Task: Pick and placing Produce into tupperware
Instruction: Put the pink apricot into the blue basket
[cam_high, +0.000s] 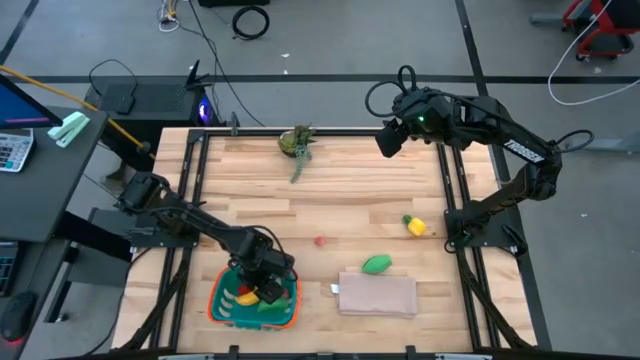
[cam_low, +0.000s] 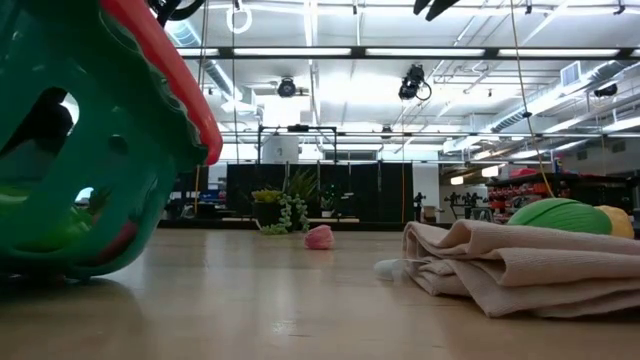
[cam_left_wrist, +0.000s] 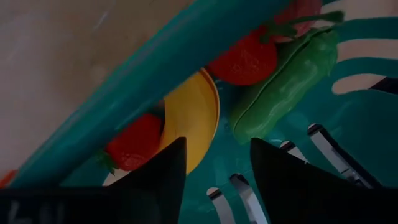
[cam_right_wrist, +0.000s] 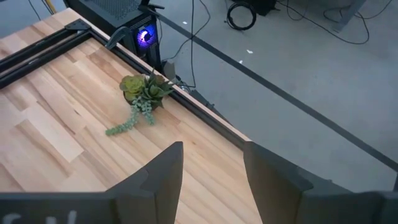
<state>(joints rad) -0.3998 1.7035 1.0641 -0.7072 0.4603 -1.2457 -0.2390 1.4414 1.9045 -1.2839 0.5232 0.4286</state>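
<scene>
The left tool (cam_high: 262, 287) hangs released inside the tupperware (cam_high: 222, 308), likely depositing produce. The right tool (cam_high: 390, 138) waits, fingers parted, over the counter's (cam_high: 350, 200) far edge.

The high view looks down at a slant on the whole table (cam_high: 320, 200). The low view sits at tabletop level close beside the tray (cam_low: 110, 130), lower middle overhead. Each wrist view looks past its own fingers; both low and right wrist views catch the plant (cam_right_wrist: 144, 93).
</scene>
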